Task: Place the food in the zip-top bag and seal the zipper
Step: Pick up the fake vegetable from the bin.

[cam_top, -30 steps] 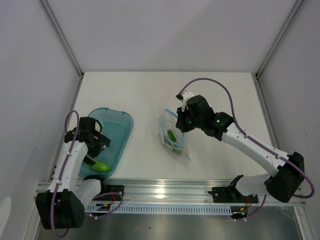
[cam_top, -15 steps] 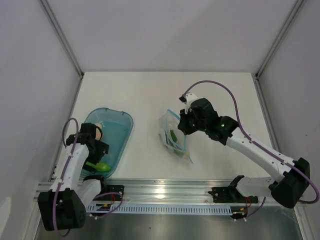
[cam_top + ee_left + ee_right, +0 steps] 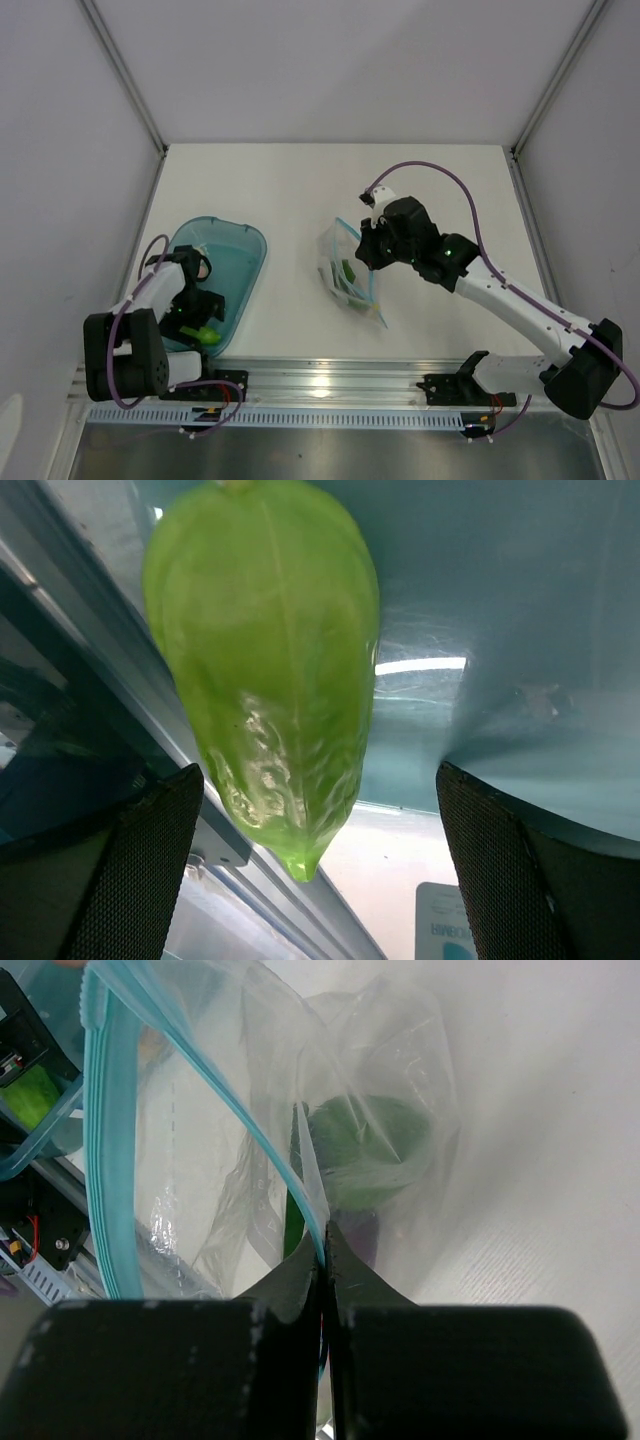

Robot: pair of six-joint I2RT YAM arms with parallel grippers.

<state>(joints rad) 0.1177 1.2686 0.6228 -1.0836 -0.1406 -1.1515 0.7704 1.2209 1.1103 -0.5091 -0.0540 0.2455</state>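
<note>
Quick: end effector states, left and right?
Left end effector: open, green toy leaf in the gap, not gripped.
Right end effector: closed on the zip-top bag mouth edge.

The translucent blue oval plastic tray (image 3: 238,258) lies left on the white surface (image 3: 300,190), the clear crinkly zip-top bag (image 3: 336,246) well apart to its right. A green leaf-shaped toy food piece (image 3: 205,335) lies in the tray's near end.

One tray (image 3: 238,252), one bag (image 3: 335,250). Green food: one leaf (image 3: 265,660) at the tray, at least two pieces inside the bag.
</note>
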